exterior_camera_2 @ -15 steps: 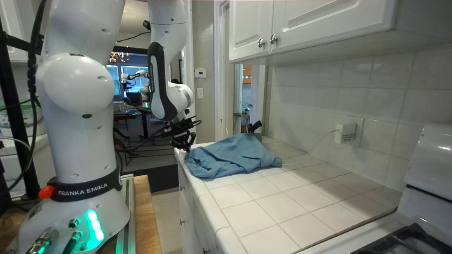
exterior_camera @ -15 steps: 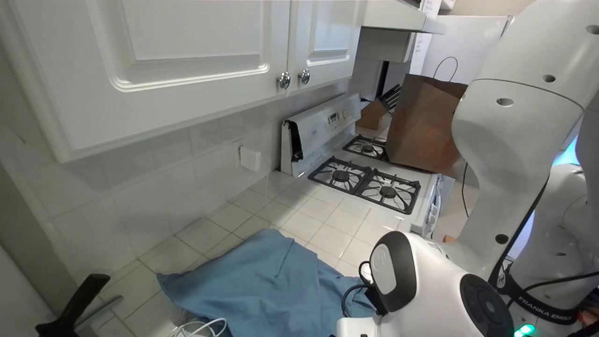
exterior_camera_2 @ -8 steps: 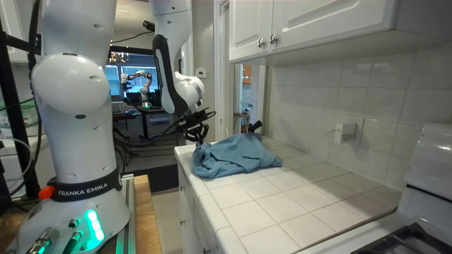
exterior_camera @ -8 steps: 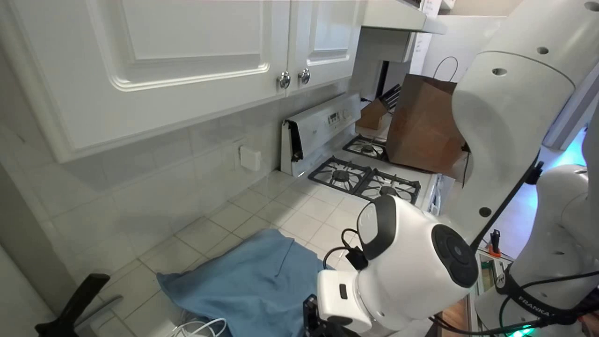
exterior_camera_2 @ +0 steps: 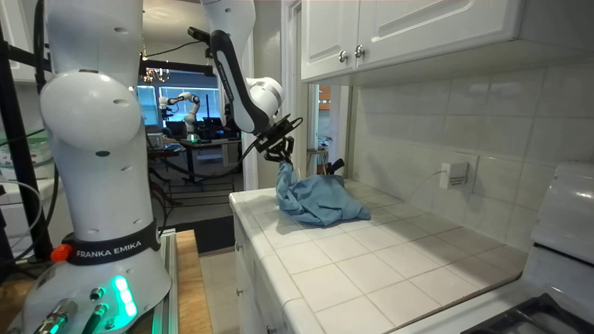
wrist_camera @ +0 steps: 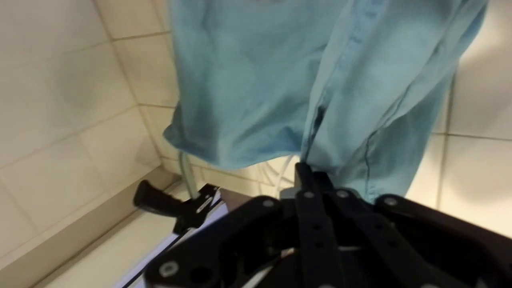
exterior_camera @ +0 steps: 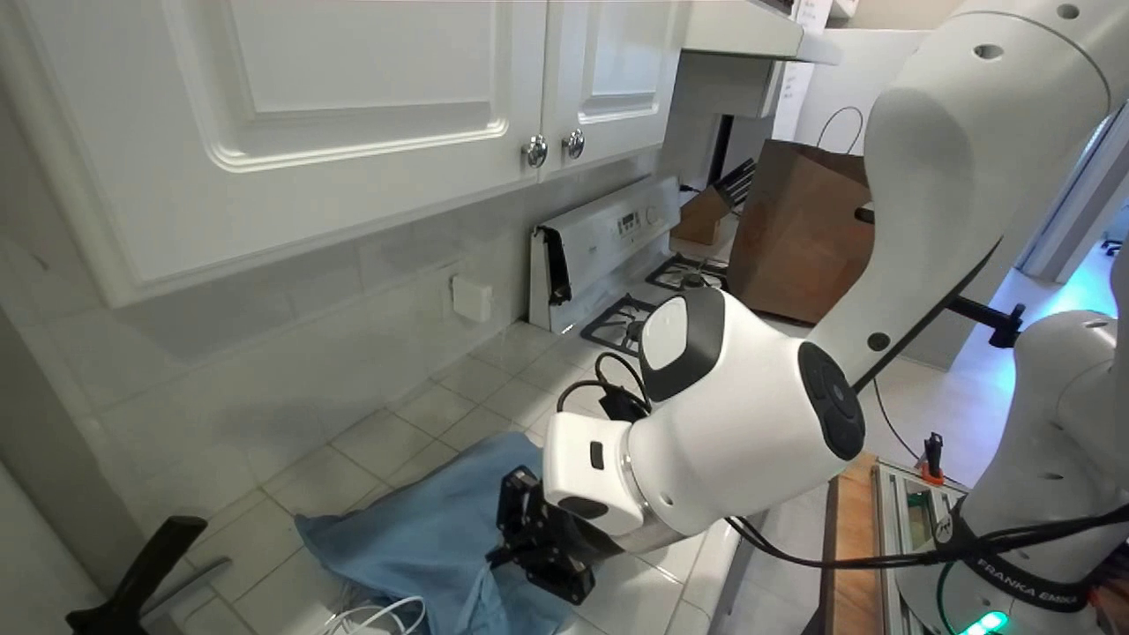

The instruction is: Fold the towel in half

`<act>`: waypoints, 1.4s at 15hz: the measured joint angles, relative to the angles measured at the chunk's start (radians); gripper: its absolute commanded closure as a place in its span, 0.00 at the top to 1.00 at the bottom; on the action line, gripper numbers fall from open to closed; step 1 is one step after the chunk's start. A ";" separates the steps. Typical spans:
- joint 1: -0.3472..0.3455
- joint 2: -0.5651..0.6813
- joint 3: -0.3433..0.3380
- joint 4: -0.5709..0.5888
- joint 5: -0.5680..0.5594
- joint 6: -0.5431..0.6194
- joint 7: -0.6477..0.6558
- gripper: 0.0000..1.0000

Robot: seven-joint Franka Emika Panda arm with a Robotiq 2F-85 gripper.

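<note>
The light blue, rumpled towel (exterior_camera: 414,529) lies bunched on the white tiled counter; it also shows in an exterior view (exterior_camera_2: 325,199) and in the wrist view (wrist_camera: 256,88). My gripper (exterior_camera_2: 287,160) is shut on one edge of the towel and holds it up above the counter. The held part rises to the fingertips, and the rest lies on the tiles. In the wrist view the fingers (wrist_camera: 313,170) are close together, with towel cloth gathered at their tips. The gripper (exterior_camera: 498,563) stands over the towel in an exterior view too; its fingertips are partly hidden there.
A black-handled tool (exterior_camera: 141,573) and a white cord (exterior_camera: 379,617) lie beside the towel. White upper cabinets (exterior_camera: 353,106) hang above. A white plug box (exterior_camera_2: 454,175) sits on the tiled wall. A gas stove (exterior_camera: 564,256) with a brown paper bag (exterior_camera: 794,229) stands farther along.
My gripper has risen and moved inward from the counter's front edge, pulling up the towel edge it holds. Bare tiles show where that part of the towel lay.
</note>
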 measured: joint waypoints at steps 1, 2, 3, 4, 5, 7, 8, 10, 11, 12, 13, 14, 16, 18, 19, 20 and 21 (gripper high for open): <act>0.003 -0.001 0.000 0.029 -0.068 -0.025 0.044 0.00; 0.007 0.000 0.001 0.054 -0.141 -0.060 0.090 0.00; 0.011 0.003 0.004 0.072 -0.209 -0.100 0.130 0.00; 0.015 0.009 0.006 0.084 -0.268 -0.139 0.169 0.00; 0.018 0.018 0.007 0.090 -0.326 -0.179 0.208 0.00; 0.028 0.039 0.014 0.092 -0.457 -0.281 0.306 0.01; 0.034 0.049 0.016 0.092 -0.500 -0.323 0.346 0.01; 0.039 0.061 0.019 0.092 -0.524 -0.350 0.366 0.01; 0.041 0.062 0.020 0.092 -0.525 -0.354 0.366 0.01; 0.041 0.061 0.020 0.093 -0.525 -0.354 0.366 0.01; 0.041 0.062 0.020 0.093 -0.525 -0.355 0.366 0.01; 0.041 0.062 0.020 0.094 -0.525 -0.355 0.366 0.00; 0.041 0.061 0.019 0.093 -0.525 -0.355 0.366 0.00; 0.041 0.064 0.015 0.093 -0.524 -0.368 0.365 0.00; 0.041 0.067 0.010 0.095 -0.524 -0.379 0.365 0.00; 0.041 0.072 0.005 0.098 -0.525 -0.391 0.364 0.00; 0.041 0.079 0.000 0.104 -0.525 -0.406 0.363 0.00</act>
